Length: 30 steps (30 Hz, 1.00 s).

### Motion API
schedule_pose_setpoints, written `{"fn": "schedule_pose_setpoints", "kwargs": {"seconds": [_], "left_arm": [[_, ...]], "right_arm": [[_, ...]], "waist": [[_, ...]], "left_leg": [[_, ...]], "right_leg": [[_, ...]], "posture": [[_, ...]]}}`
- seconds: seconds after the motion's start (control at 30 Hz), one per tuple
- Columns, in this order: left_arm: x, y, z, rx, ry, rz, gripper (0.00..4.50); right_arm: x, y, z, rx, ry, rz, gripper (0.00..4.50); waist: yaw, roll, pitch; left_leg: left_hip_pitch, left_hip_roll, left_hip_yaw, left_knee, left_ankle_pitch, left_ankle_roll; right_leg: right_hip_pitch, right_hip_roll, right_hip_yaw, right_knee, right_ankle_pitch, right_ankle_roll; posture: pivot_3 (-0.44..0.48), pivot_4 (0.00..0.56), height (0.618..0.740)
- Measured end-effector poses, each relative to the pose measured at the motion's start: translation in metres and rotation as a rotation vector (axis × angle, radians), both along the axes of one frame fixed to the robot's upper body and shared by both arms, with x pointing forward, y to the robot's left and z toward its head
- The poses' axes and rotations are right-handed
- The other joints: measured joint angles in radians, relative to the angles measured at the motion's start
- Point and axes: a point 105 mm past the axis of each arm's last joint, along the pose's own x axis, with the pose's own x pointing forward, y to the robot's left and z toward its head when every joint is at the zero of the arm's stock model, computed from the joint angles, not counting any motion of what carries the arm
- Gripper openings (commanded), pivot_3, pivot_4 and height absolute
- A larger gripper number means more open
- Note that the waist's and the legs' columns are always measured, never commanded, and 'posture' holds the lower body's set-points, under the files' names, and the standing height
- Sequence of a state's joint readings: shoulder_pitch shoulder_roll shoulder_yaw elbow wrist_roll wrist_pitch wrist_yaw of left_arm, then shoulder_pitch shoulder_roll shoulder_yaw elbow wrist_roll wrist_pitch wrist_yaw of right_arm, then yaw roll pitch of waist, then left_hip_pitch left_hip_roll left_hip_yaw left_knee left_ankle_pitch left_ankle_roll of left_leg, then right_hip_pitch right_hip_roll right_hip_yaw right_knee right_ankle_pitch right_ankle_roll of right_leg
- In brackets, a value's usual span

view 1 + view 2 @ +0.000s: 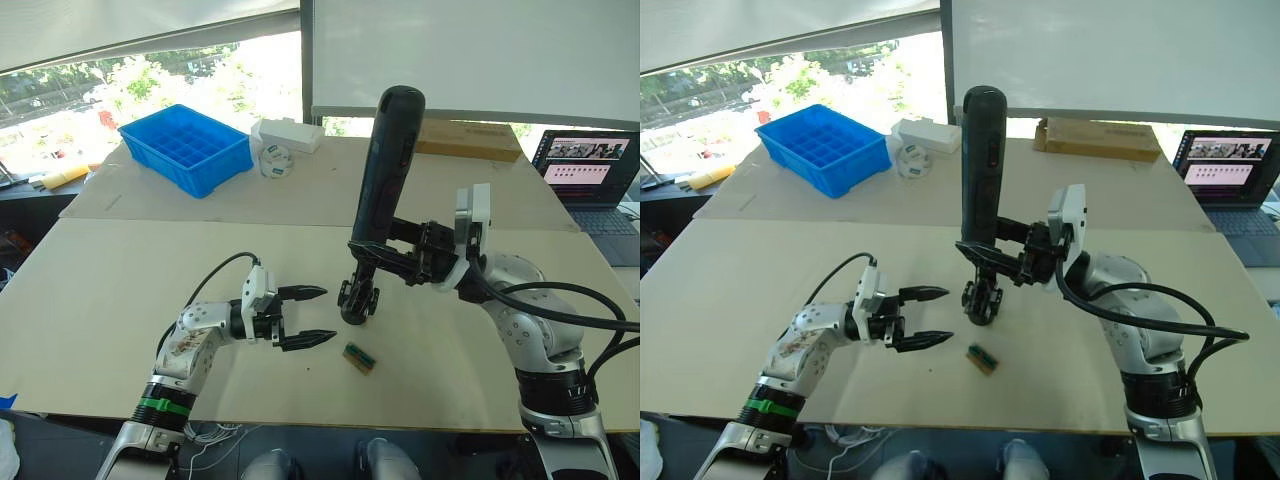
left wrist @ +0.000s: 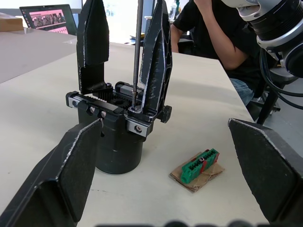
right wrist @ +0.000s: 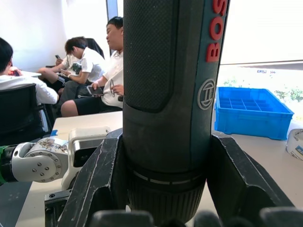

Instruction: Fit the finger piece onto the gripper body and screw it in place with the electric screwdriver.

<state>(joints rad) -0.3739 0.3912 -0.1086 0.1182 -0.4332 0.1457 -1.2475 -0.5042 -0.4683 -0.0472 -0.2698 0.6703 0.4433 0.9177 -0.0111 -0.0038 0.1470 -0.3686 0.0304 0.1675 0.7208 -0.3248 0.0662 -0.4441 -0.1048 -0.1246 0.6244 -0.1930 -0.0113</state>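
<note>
Gripper body (image 2: 118, 137) stands upright on the counter (image 1: 120, 290), finger piece (image 2: 158, 61) already seated. My right end effector (image 3: 165, 175) is clamped on the electric screwdriver (image 1: 385, 170), bit in the screw. Left end effector (image 1: 310, 315) is spread apart, just beside. Keep the driver vertical and press lightly so the bit doesn't cam out.

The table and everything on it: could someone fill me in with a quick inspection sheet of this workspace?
Surface: pale table.
Job's things: gripper body upright, two fingers mounted; electric screwdriver vertical, bit on its top rail.
Clutter: green-and-brown block beside the body; blue bin, white box, tape roll, cardboard box, laptop.
Grippers: left gripper open, empty; right gripper clamps the screwdriver.
Cables: black, on both arms.
Surroundings: windows; seated people.
</note>
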Motion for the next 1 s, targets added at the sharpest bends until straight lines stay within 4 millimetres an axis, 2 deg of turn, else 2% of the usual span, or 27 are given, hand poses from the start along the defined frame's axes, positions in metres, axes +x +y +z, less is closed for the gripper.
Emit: {"fn": "schedule_pose_setpoints", "kwargs": {"seconds": [1.0], "left_arm": [[-0.0025, -0.0004, -0.0012, 0.001, 0.007, 0.008, 4.50]], "right_arm": [[-0.0006, 0.0036, -0.0004, 0.018, 0.005, 0.012, 1.91]], "waist": [[0.000, 0.000, 0.000]], "left_leg": [[0.000, 0.000, 0.000, 0.000, 0.000, 0.000]], "right_leg": [[0.000, 0.000, 0.000, 0.000, 0.000, 0.000]], "posture": [[0.000, 0.150, 0.740]]}}
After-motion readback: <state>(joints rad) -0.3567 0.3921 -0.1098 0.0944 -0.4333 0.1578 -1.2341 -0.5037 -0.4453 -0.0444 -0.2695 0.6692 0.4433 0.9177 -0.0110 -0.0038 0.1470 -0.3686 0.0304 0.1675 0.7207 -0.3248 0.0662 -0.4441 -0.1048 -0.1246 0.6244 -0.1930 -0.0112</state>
